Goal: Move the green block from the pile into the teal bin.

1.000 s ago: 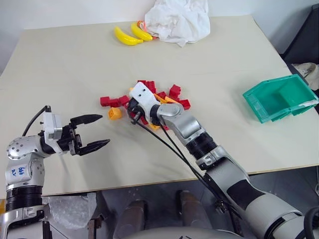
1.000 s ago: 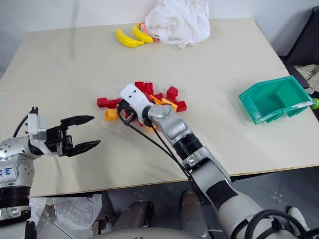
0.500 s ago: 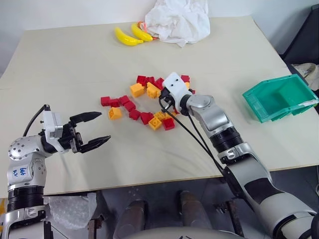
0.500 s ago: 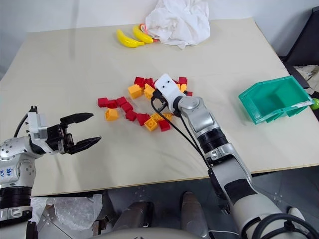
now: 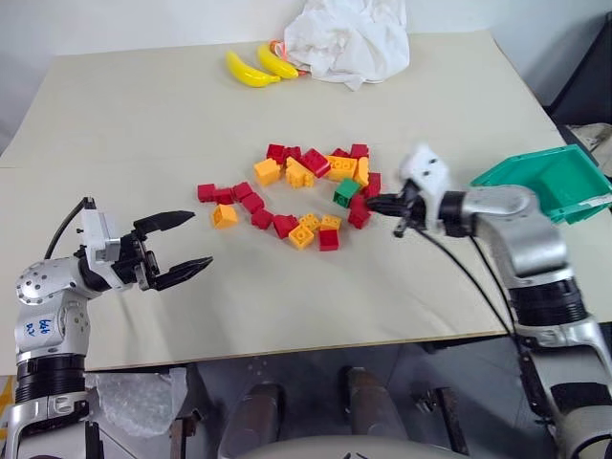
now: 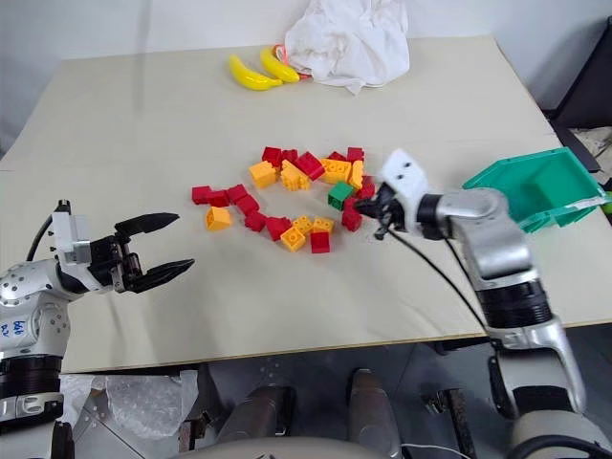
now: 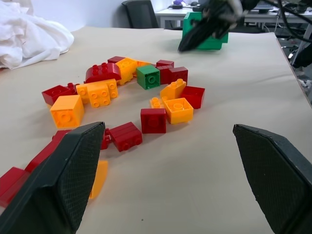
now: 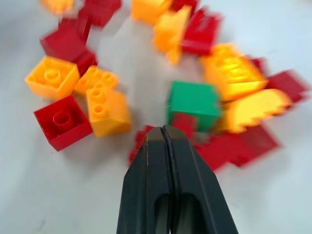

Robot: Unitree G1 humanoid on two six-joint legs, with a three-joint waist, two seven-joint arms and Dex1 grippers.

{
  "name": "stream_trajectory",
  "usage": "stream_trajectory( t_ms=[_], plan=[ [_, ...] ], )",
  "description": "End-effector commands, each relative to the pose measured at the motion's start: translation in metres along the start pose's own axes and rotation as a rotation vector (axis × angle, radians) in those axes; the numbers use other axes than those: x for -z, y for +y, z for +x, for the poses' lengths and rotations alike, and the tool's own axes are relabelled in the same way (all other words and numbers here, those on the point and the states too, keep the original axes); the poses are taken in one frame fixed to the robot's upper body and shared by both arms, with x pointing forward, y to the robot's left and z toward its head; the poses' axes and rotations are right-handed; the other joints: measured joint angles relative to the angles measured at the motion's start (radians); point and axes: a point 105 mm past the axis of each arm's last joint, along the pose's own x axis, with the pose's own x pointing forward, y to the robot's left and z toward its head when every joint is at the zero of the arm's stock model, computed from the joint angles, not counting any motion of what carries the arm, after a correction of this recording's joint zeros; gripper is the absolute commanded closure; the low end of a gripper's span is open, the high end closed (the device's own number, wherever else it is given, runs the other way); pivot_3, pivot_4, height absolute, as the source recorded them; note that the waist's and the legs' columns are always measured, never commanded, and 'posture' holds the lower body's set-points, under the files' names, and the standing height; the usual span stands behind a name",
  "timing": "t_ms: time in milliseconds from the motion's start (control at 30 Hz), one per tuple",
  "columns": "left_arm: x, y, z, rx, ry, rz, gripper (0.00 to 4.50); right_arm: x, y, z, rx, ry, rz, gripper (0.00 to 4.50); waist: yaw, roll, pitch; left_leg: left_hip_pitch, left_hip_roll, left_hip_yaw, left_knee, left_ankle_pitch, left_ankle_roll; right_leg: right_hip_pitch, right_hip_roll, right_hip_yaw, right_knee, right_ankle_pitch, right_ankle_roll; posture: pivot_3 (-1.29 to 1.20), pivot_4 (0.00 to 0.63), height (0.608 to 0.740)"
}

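Studded green block (image 5: 346,192) loose in scattered pile (image 5: 292,196) on smooth worktop (image 5: 134,124); right claw (image 5: 371,203) pressed shut, empty, beside it; left claw (image 5: 187,246) wide; teal bin (image 5: 555,178) at edge

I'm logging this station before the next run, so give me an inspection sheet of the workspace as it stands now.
Surface: beige table, flat, no spills seen.
Job's things: green block lies in the pile of red and orange-yellow bricks, not held; teal bin sits at the table's right edge.
Clutter: two bananas and a crumpled white cloth at the far edge.
Grippers: left gripper open, apart from the bricks; right gripper shut, empty, tips beside the green block.
Cables: black cables hang along the right arm.
Surroundings: chair and desks beyond the table.
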Motion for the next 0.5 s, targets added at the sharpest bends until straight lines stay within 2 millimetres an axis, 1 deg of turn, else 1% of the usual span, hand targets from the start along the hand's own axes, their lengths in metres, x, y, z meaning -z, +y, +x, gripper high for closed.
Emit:
stream_trajectory(
  t_ms=[33,100,133,167,200,333,400,433,467,500],
  plan=[
    [-0.008,0.000,-0.002,-0.002,-0.027,0.026,0.00,-0.013,-0.001,-0.031,-0.080,-0.093,-0.030,4.32,0.001,0.000,0.000,0.000,0.000,0.000,0.000,0.000,0.000,0.000,0.000,0.000,0.000,0.000,0.000,0.00,0.150,0.740],
    [-0.008,0.001,-0.001,-0.007,-0.033,0.021,0.00,-0.004,-0.013,-0.059,-0.036,-0.085,0.000,3.93,0.003,0.000,0.000,0.000,0.000,0.000,0.000,0.000,0.000,0.000,0.000,0.000,0.000,0.000,0.000,0.00,0.150,0.740],
    [-0.007,0.001,-0.001,-0.008,-0.035,0.019,0.00,0.004,-0.017,-0.069,-0.012,-0.046,0.002,3.61,0.004,0.000,0.000,0.000,0.000,0.001,0.000,0.000,0.001,0.000,0.000,0.000,0.000,0.000,0.000,0.00,0.150,0.740],
    [-0.007,0.001,-0.001,-0.007,-0.035,0.018,0.00,0.009,-0.019,-0.076,-0.004,-0.009,-0.004,3.37,0.008,0.000,0.000,0.000,0.000,0.001,0.000,-0.001,0.001,0.000,-0.001,0.000,0.000,0.000,0.000,0.00,0.150,0.740],
    [-0.007,0.001,-0.001,-0.006,-0.036,0.018,0.00,0.011,-0.019,-0.080,-0.003,0.012,-0.005,2.98,0.011,0.000,0.000,0.000,0.000,0.001,0.001,-0.001,0.001,0.000,-0.001,0.001,-0.001,0.000,0.000,0.00,0.150,0.740],
    [-0.008,0.002,0.001,-0.006,-0.042,0.018,0.00,0.012,-0.024,-0.091,0.036,0.052,-0.008,1.64,0.007,0.000,0.000,0.001,0.001,0.004,0.001,-0.001,0.001,0.000,0.000,0.002,0.000,0.000,0.000,0.00,0.150,0.740],
    [-0.009,0.002,0.001,-0.006,-0.045,0.019,0.00,0.011,-0.021,-0.090,0.040,0.073,-0.015,1.05,0.005,0.000,0.000,0.001,0.001,0.004,0.001,-0.001,0.001,0.000,0.000,0.002,0.000,0.001,0.000,0.00,0.150,0.740],
    [-0.009,0.002,0.002,-0.004,-0.047,0.020,0.00,0.009,-0.019,-0.088,0.039,0.075,-0.017,0.68,0.004,0.000,0.000,0.001,0.001,0.004,0.001,-0.001,0.001,0.000,0.000,0.002,0.000,0.001,0.000,0.00,0.150,0.740],
    [-0.010,0.002,0.002,-0.003,-0.051,0.020,0.00,0.007,-0.016,-0.084,0.032,0.078,-0.023,0.43,0.004,0.000,0.000,0.001,0.001,0.004,0.001,-0.001,0.001,0.000,0.000,0.002,0.000,0.001,0.000,0.00,0.150,0.740],
    [-0.010,0.002,0.002,-0.003,-0.053,0.020,0.00,0.005,-0.013,-0.082,0.029,0.080,-0.026,0.09,0.004,0.000,0.000,0.001,0.001,0.004,0.001,-0.001,0.001,0.000,0.000,0.002,0.000,0.001,0.000,0.00,0.150,0.740]
  ],
)
